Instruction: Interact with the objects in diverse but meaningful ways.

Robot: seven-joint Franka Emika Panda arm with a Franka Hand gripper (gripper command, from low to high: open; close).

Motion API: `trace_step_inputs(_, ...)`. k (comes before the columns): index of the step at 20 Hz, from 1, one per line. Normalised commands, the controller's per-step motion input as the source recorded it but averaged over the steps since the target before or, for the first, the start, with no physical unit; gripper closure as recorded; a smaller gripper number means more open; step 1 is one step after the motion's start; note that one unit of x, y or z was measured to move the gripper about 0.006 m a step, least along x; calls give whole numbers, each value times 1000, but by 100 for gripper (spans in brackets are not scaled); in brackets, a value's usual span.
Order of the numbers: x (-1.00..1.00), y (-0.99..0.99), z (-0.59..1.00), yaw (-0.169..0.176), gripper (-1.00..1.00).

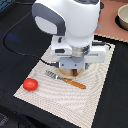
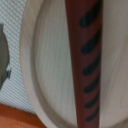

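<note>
My gripper [image 1: 74,70] is low over the round tan plate [image 1: 64,73] in the middle of the exterior view, and the arm hides most of the plate. The brown sausage stick [image 2: 85,60], with dark grill marks, lies lengthwise on the plate [image 2: 50,65] and fills the wrist view; a bit of it shows under the hand [image 1: 75,73]. My fingertips are hidden, so I cannot tell whether they touch it. The red tomato [image 1: 30,84] lies on the placemat at the exterior view's left. The cream pot [image 1: 122,17] stands at the far right. The bread loaf and carton are out of view.
An orange-handled fork [image 1: 65,79] lies on the pale woven placemat [image 1: 60,102] just in front of the plate. A black cable [image 1: 15,35] runs over the dark table at the exterior view's left. A pinkish mat [image 1: 107,30] lies under the pot.
</note>
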Motion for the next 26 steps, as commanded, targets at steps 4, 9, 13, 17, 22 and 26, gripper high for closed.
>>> trace_step_inputs(4,0,168,6,0,-100)
trace_step_inputs(9,0,86,-41,0,-100)
trace_step_inputs(13,0,69,-145,0,-100)
trace_step_inputs(17,-146,0,-360,7,-100)
trace_step_inputs(22,-184,0,-295,1,-100)
trace_step_inputs(26,-146,0,-234,0,100)
